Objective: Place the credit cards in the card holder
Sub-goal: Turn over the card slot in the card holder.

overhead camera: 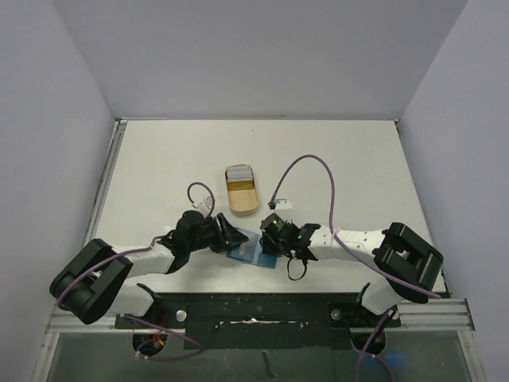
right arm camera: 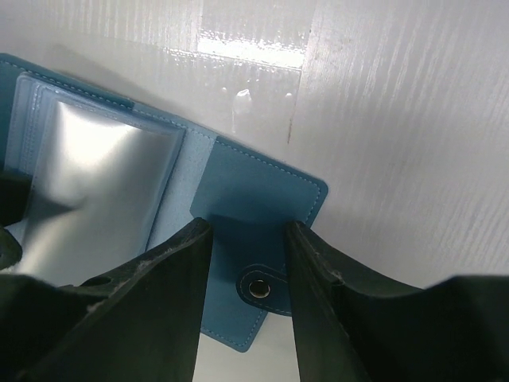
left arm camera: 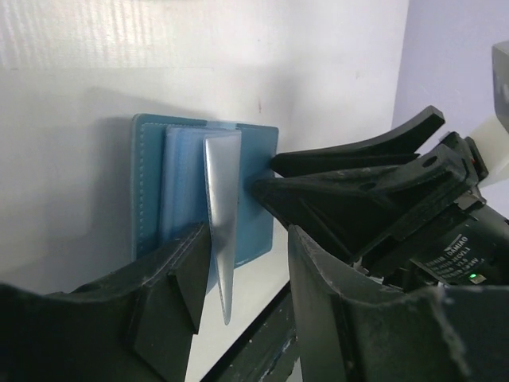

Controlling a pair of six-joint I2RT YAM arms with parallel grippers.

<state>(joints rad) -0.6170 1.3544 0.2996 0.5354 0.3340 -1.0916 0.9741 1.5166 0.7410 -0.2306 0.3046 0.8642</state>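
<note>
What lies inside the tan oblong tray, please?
Thin grey-white credit cards, stacked, fill the far end of the tan tray; its near part is bare. Those under the top one are covered.

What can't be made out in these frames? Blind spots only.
- Top view: card holder partly covered by left gripper and right gripper, so its contents are hidden.
- Top view: credit cards in tray are too small to count.
- Left wrist: unclear whether the grey sheet is a card or a sleeve.
- Right wrist: glare on clear pocket hides any card; frame edge cuts off the holder's left part.
</note>
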